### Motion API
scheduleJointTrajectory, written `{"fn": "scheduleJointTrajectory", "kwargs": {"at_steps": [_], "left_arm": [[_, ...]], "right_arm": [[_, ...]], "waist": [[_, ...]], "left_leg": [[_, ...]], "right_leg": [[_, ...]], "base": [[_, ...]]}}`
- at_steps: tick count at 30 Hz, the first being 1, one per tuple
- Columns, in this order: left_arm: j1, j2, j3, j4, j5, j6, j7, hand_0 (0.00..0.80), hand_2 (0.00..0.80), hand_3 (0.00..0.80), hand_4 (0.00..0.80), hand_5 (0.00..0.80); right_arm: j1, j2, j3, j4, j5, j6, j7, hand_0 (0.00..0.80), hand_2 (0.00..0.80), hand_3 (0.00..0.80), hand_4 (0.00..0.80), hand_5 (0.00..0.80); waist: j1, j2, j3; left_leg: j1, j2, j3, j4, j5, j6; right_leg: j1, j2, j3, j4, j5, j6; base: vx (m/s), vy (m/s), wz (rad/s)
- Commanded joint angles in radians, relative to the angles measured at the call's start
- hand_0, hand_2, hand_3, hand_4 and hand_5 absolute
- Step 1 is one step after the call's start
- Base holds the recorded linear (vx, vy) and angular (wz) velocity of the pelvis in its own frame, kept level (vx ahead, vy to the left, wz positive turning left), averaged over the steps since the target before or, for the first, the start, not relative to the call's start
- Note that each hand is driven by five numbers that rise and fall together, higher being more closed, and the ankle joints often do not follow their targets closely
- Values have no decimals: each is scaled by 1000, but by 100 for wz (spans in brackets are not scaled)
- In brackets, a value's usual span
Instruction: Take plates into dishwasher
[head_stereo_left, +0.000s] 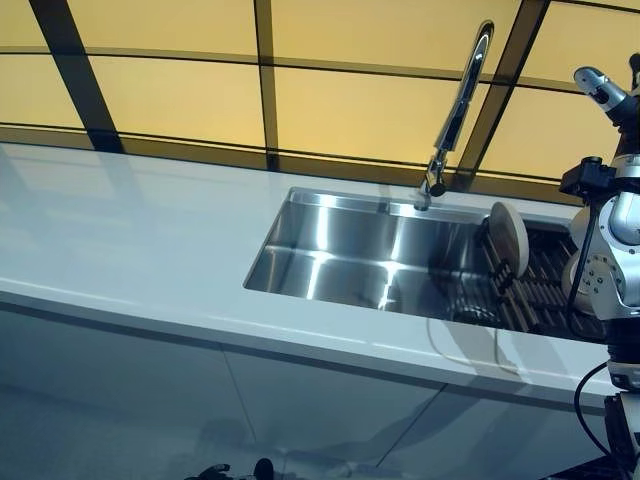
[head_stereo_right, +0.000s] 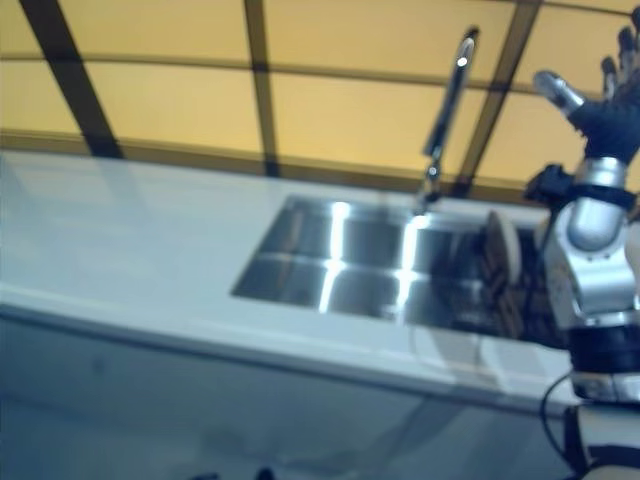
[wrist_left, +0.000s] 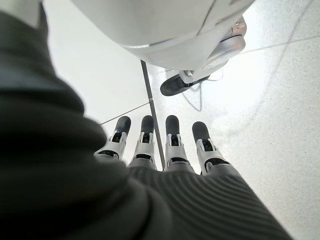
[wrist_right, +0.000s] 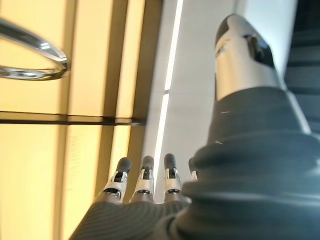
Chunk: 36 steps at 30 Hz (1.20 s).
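Pale and round, a single plate (head_stereo_left: 509, 238) stands on edge at the right side of the left eye view, slotted upright in a dark slatted rack (head_stereo_left: 545, 285) that sits in the right end of the sink (head_stereo_left: 330, 255). The plate leans slightly and touches nothing but the rack. No hand is on it.

The sink is brushed steel with bright reflections across its floor, set into a white countertop (head_stereo_left: 130, 235) that runs from the left edge of the frame toward the lower right. A tall chrome faucet (head_stereo_left: 460, 105) rises from the sink's back rim at upper centre-right, its spout hanging over the basin just left of the plate. Behind the counter, yellow panels (head_stereo_left: 180, 95) divided by dark strips fill the top of the frame.

The right hand (head_stereo_right: 610, 105) is raised at the upper right corner of the right eye view, above and to the right of the plate and well clear of it. Its fingers (wrist_right: 144, 182) are straight and spread, holding nothing.

The left hand (wrist_left: 165, 155) appears at the bottom edge of the eye views and in its own wrist view, fingers extended side by side over a pale floor, empty.
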Motion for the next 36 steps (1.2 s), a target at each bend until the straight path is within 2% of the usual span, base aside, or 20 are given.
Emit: {"fn": "scheduleJointTrajectory", "kwargs": {"at_steps": [1,5,13,17,20,26,28,29,31,33,36], "left_arm": [[-93,33,-32,16,-1,-3,-3,0,0,0,0,0],[-99,30,-27,20,-20,14,-6,0,0,0,0,0],[-85,31,-24,31,-20,12,0,0,0,0,0,0],[-80,29,-25,31,-19,7,4,0,0,0,0,0],[-67,25,-33,18,-11,-7,-1,0,0,0,0,0],[-46,24,-28,7,-7,-6,-7,0,0,0,0,0],[-33,34,-24,8,18,1,-9,0,0,0,0,0],[-28,41,-25,10,28,6,-1,0,0,0,0,0],[-29,58,-21,16,42,25,9,0,0,0,0,0],[-40,80,-4,28,25,51,25,0,0,0,0,0],[-64,114,30,44,22,66,28,0,0,0,0,0]], "right_arm": [[-75,-16,-22,35,56,43,35,0,0,0,0,0],[-55,-19,-30,80,42,65,42,0,0,0,0,0],[-46,-69,-62,158,39,89,15,0,0,0,0,0],[-28,-74,-82,176,40,57,9,0,0,0,0,0],[-17,-70,-94,156,12,8,-1,0,0,0,0,0],[-3,-48,-100,85,-39,-31,-29,0,0,0,0,0],[8,-40,-105,67,-30,-39,-27,0,0,0,0,0],[11,-34,-102,55,-26,-45,-29,0,0,0,0,0],[17,-33,-105,49,-26,-54,-18,0,0,0,0,0],[23,-32,-109,45,-26,-62,-15,0,0,0,0,0],[28,-32,-121,50,-6,-79,-15,0,0,0,0,0]], "waist": [[4,-11,37],[-6,-15,36],[-7,-24,37],[-5,-26,40],[3,-28,42],[13,-25,56],[13,-28,65],[9,-30,73],[-1,-30,80],[-1,-32,84],[13,-29,86]], "left_leg": [[148,-34,51,-8,-185,52],[166,-34,71,-8,-196,59],[186,-33,80,-8,-210,68],[193,-35,79,-8,-214,70],[203,-46,73,-8,-221,76],[207,-68,57,-8,-232,94],[206,-71,66,-8,-233,103],[205,-70,68,-8,-234,107],[202,-62,67,-8,-233,110],[197,-47,76,-8,-233,102],[192,-8,93,-8,-228,89]], "right_leg": [[-111,51,12,12,100,-11],[-106,49,14,16,98,-10],[-93,44,13,44,77,-11],[-88,44,10,50,72,-11],[-79,39,12,38,79,-9],[-90,15,16,43,99,14],[-116,0,2,77,117,30],[-148,-10,6,119,146,43],[-174,-19,34,139,161,50],[-190,-84,41,126,237,70],[-183,-142,23,80,289,83]], "base": [[16,75,-17],[12,44,-13],[23,18,-5],[2,12,-4],[22,64,-4],[-4,127,-9],[-20,84,-22],[-47,11,-26],[-31,-64,-35],[-31,-196,-33],[-12,-332,-37]]}}
